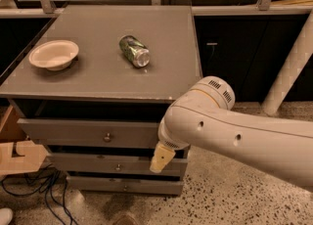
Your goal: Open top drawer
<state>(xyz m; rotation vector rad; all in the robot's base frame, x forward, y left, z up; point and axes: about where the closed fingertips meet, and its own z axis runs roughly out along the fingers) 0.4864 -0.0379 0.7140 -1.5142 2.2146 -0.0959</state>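
The gripper (161, 159) hangs against the right end of the top drawer (73, 132), below the table's (166, 38) front right corner. Whether it is released or clenched cannot be told. The drawer sits just under the table's front edge.

Arm (244, 138) bent, gripper (162, 158) hangs blw wrist (172, 130)

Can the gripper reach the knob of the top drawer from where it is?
Probably yes. The gripper hangs in front of the cabinet, to the right of and slightly below the knob of the top drawer, and nothing stands between them.
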